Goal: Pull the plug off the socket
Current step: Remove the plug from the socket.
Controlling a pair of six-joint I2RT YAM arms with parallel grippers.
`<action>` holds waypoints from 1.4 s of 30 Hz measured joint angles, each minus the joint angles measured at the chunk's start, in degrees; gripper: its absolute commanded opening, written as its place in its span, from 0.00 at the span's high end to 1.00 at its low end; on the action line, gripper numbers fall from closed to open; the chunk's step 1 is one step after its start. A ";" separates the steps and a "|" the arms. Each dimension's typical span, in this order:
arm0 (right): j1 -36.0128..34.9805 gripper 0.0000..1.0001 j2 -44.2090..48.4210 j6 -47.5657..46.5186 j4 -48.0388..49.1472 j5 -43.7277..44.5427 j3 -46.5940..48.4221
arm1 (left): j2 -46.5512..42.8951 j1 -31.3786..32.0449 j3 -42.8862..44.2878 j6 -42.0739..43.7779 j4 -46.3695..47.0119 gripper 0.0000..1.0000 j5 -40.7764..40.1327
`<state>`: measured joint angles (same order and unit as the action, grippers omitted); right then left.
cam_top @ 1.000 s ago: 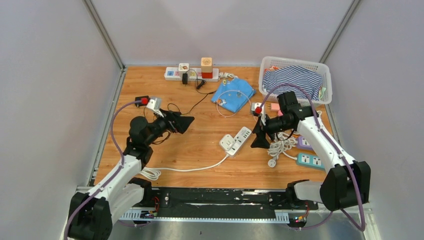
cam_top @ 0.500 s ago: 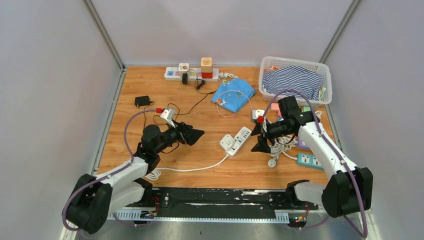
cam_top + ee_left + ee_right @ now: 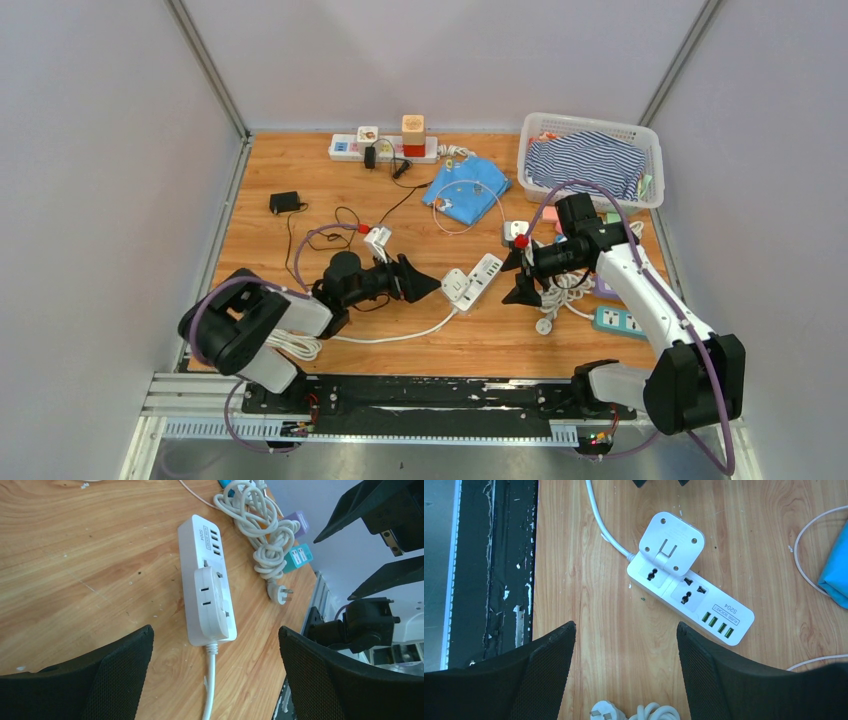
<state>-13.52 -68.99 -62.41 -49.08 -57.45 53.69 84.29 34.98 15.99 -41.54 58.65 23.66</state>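
I'm driving this from afar, and it reads as a robotics lab cell: bare grey panel walls (image 3: 90,180) on metal corner posts (image 3: 205,65) box in a wooden tabletop (image 3: 300,170), with a black mounting rail (image 3: 440,395) at its near edge. Odd items lie about: a white power strip (image 3: 472,281) between my left gripper (image 3: 433,286) and right gripper (image 3: 514,278), and a plastic laundry basket (image 3: 590,125) beyond the right one.

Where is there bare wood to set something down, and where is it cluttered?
Bare wood: the far-left corner, between the small black adapter and the long white back power strip; also the near edge below the white socket strip and its cord. Crowded: the right side, with coiled white cable, teal power strip and white mesh basket.
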 measured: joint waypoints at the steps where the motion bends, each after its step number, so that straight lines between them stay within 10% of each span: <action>1: 0.00 0.25 0.00 -0.04 0.00 0.00 0.00 | 1.86 0.37 0.15 -0.72 1.95 0.06 -0.13; 18: -0.02 0.25 -0.50 -0.28 0.00 0.00 -0.02 | 23.82 3.43 4.83 -10.80 24.57 0.25 0.11; 42: -0.02 0.25 -0.61 -0.35 0.00 0.02 -0.02 | 23.37 7.89 8.41 -6.43 14.91 0.46 -3.76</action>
<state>-13.54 -69.60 -62.76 -49.08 -57.43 53.67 107.66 42.87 24.40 -47.97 73.56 19.90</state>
